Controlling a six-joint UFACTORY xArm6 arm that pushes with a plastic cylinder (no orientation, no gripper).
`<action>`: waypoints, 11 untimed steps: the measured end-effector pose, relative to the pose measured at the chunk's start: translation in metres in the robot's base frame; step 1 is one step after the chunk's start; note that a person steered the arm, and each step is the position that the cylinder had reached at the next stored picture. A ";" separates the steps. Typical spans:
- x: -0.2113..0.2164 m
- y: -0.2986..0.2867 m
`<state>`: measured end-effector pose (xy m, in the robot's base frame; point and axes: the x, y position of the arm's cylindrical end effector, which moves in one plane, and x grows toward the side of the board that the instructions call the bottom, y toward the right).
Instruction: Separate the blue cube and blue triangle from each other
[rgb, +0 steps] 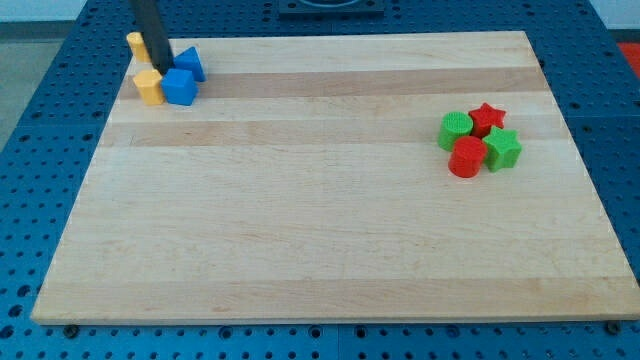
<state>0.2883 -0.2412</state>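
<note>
The blue cube (180, 87) sits near the board's top left corner. The blue triangle (191, 63) lies just above and right of it, touching it or nearly so. My tip (162, 70) is down at the cube's upper left corner, left of the triangle. The dark rod rises from there to the view's top edge. A yellow block (149, 86) touches the cube's left side. A second yellow block (136, 45) lies above it, left of the rod and partly hidden by it.
A cluster sits at the right of the wooden board (320, 230): a green block (456, 129), a red star (487, 118), a red cylinder (466, 157) and a green star (502, 149), all touching. A blue pegboard surrounds the board.
</note>
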 end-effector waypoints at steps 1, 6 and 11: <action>0.064 0.000; -0.055 0.022; -0.007 0.056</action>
